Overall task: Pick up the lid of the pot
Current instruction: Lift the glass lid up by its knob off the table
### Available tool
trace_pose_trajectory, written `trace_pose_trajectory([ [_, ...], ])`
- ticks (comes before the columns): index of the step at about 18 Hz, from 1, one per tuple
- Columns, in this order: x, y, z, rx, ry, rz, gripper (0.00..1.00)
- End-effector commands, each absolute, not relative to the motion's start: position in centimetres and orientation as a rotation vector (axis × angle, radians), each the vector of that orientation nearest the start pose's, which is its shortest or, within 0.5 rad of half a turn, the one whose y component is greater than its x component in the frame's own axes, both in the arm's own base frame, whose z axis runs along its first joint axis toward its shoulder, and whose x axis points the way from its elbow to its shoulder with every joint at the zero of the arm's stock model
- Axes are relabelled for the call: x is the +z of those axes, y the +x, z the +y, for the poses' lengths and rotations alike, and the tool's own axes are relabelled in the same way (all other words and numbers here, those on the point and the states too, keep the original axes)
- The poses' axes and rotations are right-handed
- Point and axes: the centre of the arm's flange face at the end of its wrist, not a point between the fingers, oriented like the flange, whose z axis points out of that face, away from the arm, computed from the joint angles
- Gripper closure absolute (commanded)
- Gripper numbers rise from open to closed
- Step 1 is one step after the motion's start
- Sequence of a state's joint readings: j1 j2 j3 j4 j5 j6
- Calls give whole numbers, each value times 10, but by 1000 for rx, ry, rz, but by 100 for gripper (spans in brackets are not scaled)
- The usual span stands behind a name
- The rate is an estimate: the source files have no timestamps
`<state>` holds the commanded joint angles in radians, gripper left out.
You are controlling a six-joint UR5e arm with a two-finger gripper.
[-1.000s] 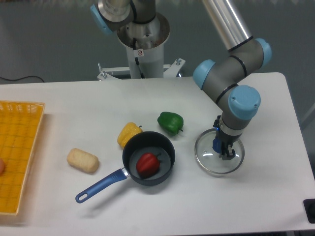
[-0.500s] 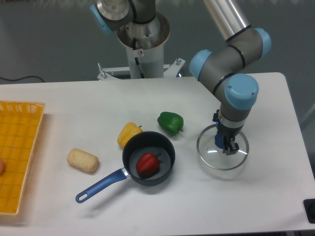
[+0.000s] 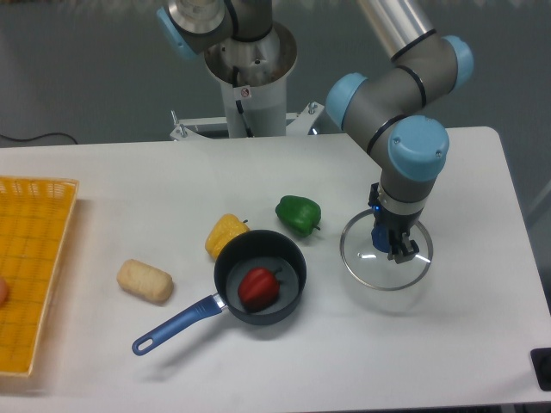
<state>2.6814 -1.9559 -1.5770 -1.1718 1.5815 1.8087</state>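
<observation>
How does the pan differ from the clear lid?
The pan is black and opaque; the lid is see-through. The pan has a long blue handle; the lid has a small blue knob. The pan rests on the table; the gripper holds the lid. Both look round.

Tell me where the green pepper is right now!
In the camera picture, the green pepper lies near the middle, just above the black pan and to the right of the yellow pepper.

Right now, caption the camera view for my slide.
Gripper clasping a clear pot lid by its blue knob, near a dark pan holding a red pepper.
</observation>
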Motion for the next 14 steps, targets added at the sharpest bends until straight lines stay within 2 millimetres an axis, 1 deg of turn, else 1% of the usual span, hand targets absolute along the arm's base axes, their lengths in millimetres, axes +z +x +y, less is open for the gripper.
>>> trace_pose_trajectory([
  [3,319,-494,392,-20,-2980,1028,67],
  [10,323,-493,394,-17,-2988,1005,67],
  [14,322,-490,399,-14,-2987,1012,67],
])
